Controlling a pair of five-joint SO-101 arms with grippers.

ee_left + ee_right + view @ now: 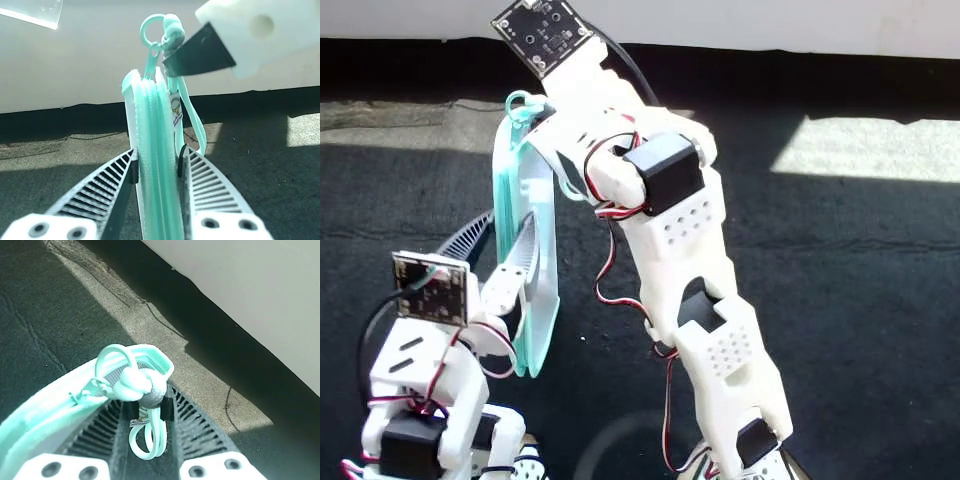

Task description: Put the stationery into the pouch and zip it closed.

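Observation:
The mint-green pouch (542, 290) stands on edge above the dark mat, held between both arms. My left gripper (510, 258) is shut on the pouch's lower part, and its ribbed fingers (210, 185) press both sides of the zipper edge (155, 150). At the pouch's top end, my right gripper (535, 118) is shut on the knotted cord (135, 385) of the zipper pull (150, 30). The cord's loop (145, 440) hangs between the right gripper's fingers (195, 425). The zipper teeth look closed along the edge that shows.
A dark mat (840, 330) covers the table, with a sunlit patch (870, 150) at the back right. A white wall (740, 20) runs along the back. The right arm's body (690, 260) crosses the middle of the table.

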